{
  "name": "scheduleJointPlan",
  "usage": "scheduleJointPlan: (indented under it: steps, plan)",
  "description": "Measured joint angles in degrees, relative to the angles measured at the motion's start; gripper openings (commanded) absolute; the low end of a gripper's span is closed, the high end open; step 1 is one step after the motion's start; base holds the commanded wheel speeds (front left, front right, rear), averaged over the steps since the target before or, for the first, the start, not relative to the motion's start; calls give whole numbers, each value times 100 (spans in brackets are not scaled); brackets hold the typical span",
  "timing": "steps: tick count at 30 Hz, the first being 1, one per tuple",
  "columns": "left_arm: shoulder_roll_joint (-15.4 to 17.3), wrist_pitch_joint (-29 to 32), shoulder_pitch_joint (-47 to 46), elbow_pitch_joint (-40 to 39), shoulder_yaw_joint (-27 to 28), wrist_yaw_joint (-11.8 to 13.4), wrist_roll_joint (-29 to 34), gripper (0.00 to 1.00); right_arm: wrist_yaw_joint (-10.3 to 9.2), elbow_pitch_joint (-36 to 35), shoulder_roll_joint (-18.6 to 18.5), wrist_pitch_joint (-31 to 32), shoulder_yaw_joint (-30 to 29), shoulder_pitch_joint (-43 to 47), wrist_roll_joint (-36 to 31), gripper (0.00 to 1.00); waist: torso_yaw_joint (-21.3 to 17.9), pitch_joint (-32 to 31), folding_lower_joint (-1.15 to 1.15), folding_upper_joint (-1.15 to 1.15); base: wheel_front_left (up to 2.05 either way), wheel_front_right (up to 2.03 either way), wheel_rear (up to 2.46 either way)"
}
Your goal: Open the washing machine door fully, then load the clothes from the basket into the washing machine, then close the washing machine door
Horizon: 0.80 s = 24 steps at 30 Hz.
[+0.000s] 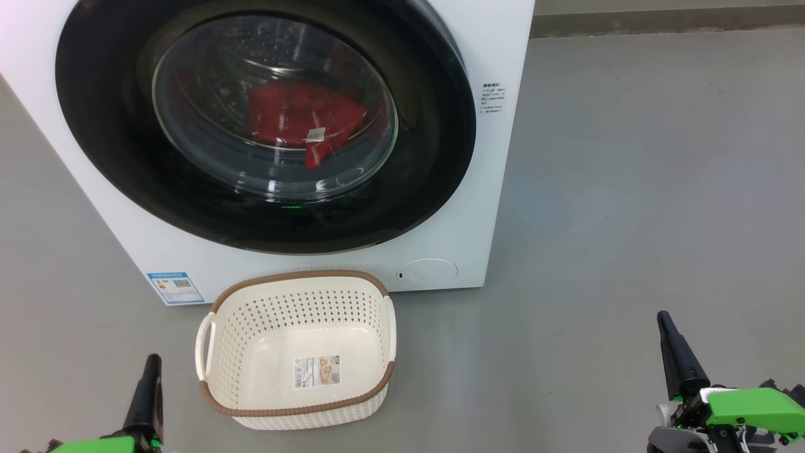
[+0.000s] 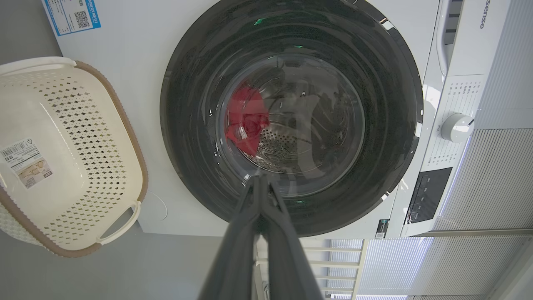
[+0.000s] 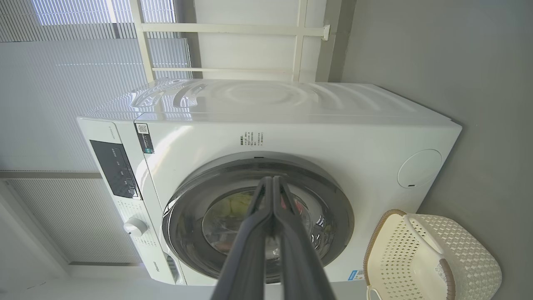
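Observation:
The white washing machine (image 1: 490,207) stands ahead with its round black door (image 1: 100,132) flush against the front. Through the glass bowl the red clothes (image 1: 295,116) lie in the drum, a white label showing on them. On the floor in front sits the cream basket (image 1: 299,277) with nothing but a sticker on its bottom. My left gripper (image 1: 151,362) is low at the left, shut, fingers pressed together. At the lower right my right gripper (image 1: 663,318) is also shut and holds nothing. Both stay well back from the machine (image 2: 125,62) (image 3: 316,137), its door (image 2: 187,125) (image 3: 333,200), the clothes (image 2: 245,116) and the basket (image 2: 83,137) (image 3: 433,258).
Grey floor (image 1: 629,189) spreads to the right of the machine and around the basket. A round white flap (image 1: 427,273) and a blue energy sticker (image 1: 174,287) sit low on the front. The control panel with a knob (image 2: 456,127) lies at the machine's top.

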Motion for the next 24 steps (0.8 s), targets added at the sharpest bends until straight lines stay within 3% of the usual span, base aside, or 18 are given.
scheduleJointPlan:
  steps: [24]
  plan:
    - [-2, 24, 0, 0, 3, 0, 0, 0, 0, 0, 3, 1, -16, 0, -1, 0, 0, 0, 0, 0, 0, 0, 0]
